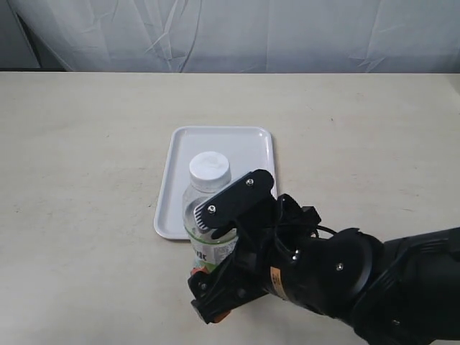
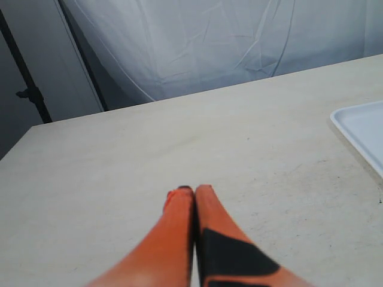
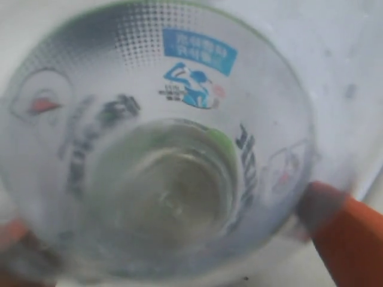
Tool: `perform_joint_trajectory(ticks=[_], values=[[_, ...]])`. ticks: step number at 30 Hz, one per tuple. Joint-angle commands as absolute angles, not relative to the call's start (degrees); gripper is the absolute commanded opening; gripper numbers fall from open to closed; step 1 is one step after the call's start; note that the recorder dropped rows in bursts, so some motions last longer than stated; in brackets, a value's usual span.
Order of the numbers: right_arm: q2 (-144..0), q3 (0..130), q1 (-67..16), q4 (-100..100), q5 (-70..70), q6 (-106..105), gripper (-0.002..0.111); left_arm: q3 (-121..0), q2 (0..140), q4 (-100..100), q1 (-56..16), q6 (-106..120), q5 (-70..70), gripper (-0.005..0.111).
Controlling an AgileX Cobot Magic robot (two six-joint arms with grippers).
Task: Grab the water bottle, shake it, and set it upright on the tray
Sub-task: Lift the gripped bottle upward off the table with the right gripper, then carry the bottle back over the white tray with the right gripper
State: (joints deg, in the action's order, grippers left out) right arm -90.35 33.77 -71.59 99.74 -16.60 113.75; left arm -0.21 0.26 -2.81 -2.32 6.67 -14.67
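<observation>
My right gripper (image 1: 213,248) is open around the water bottle (image 1: 208,181), one black finger across its clear upper body and the other under the green and white label. In the exterior view the bottle's white cap points up, and the bottle overlaps the near edge of the white tray (image 1: 237,144). Its round clear base and printed label fill the right wrist view (image 3: 161,155), with an orange fingertip (image 3: 344,230) at its side. My left gripper (image 2: 194,191) is shut on nothing above bare table, away from the bottle, and is out of the exterior view.
The tan table (image 1: 79,158) spreads wide to both sides of the tray. A white curtain (image 1: 237,32) hangs behind the far edge. One corner of the tray (image 2: 365,128) shows in the left wrist view. My right arm's black body (image 1: 345,280) covers the near right.
</observation>
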Motion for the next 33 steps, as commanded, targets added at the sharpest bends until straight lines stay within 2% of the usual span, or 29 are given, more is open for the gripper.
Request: perform_joint_trajectory(ticks=[1,12,28,31,33], values=[[-90.5,34.3,-71.4,99.9,-18.3,113.9,0.104,0.0,0.0,-2.7,-2.3,6.5,-14.2,0.0],[-90.5,38.0,-71.4,99.9,-15.7,114.2,0.104,0.0,0.0,-2.7,-2.3,6.5,-14.2,0.0],[-90.5,38.0,-71.4,99.9,-21.8,114.2,0.103,0.0,0.0,-2.7,-2.3,6.5,-14.2,0.0],[-90.5,38.0,-71.4,99.9,-21.7,114.2,0.085,0.0,0.0,-2.7,-2.3,6.5,-14.2,0.0],[-90.5,38.0,-71.4,99.9,-21.3,114.2,0.06,0.0,0.0,-2.7,-2.3,6.5,-14.2,0.0]])
